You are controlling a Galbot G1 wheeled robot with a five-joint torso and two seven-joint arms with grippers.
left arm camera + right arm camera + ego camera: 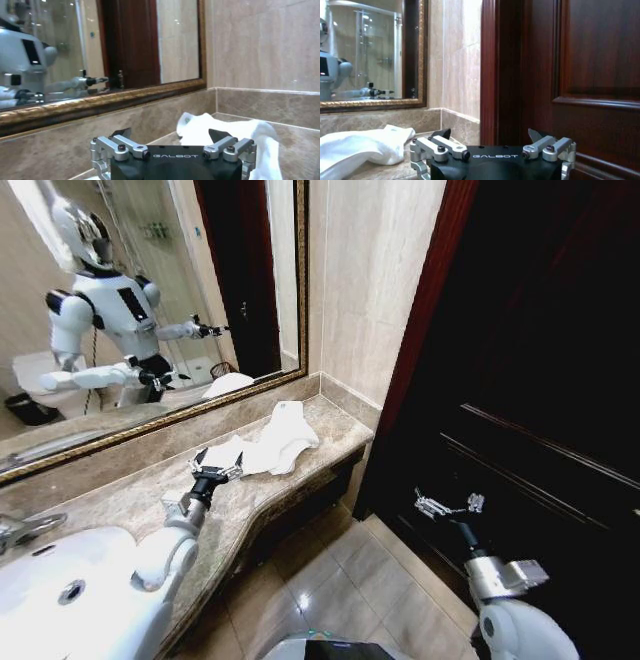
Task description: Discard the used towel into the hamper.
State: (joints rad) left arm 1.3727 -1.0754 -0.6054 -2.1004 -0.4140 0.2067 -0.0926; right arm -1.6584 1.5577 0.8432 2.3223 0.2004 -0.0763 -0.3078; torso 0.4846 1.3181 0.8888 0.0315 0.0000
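A crumpled white towel (278, 442) lies on the marble counter (130, 505) near its far end by the wall. My left gripper (216, 466) hovers low over the counter just short of the towel's near edge, open, with nothing between its fingers. From the left wrist, the towel (230, 133) sits right beyond the open left gripper (170, 133). My right gripper (447, 505) hangs open and empty above the floor, in front of the dark door. In the right wrist view the open right gripper (489, 133) faces the door frame, with the towel (360, 150) off to one side. The hamper is out of view.
A white sink (40, 605) with a chrome faucet (22, 530) occupies the counter's near left. A gold-framed mirror (250, 385) runs behind the counter. A dark wooden door (540, 360) stands on the right. Tiled floor (340, 580) lies between counter and door.
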